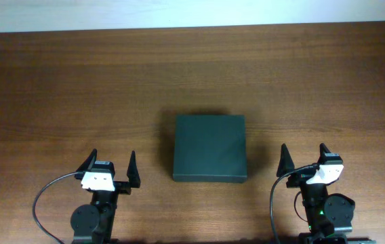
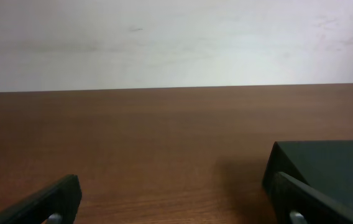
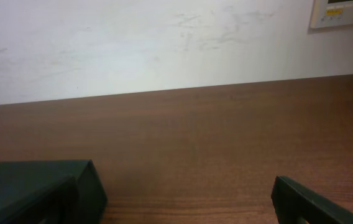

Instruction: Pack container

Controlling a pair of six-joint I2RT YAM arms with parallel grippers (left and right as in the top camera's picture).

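The container [image 1: 210, 148] is a dark green-black box with its lid shut, lying flat on the wooden table between my two arms. My left gripper [image 1: 112, 165] is open and empty, to the left of the box near the front edge. My right gripper [image 1: 305, 157] is open and empty, to the right of the box. In the left wrist view the box [image 2: 332, 168] shows at the lower right, beside my open fingers [image 2: 183, 202]. In the right wrist view the box [image 3: 36, 186] shows at the lower left, beside my open fingers [image 3: 176, 199].
The brown wooden table [image 1: 192, 74] runs back to a white wall [image 2: 176, 37]. A white wall panel [image 3: 341, 12] shows at the top right of the right wrist view. Black cables [image 1: 43, 200] loop beside each arm base.
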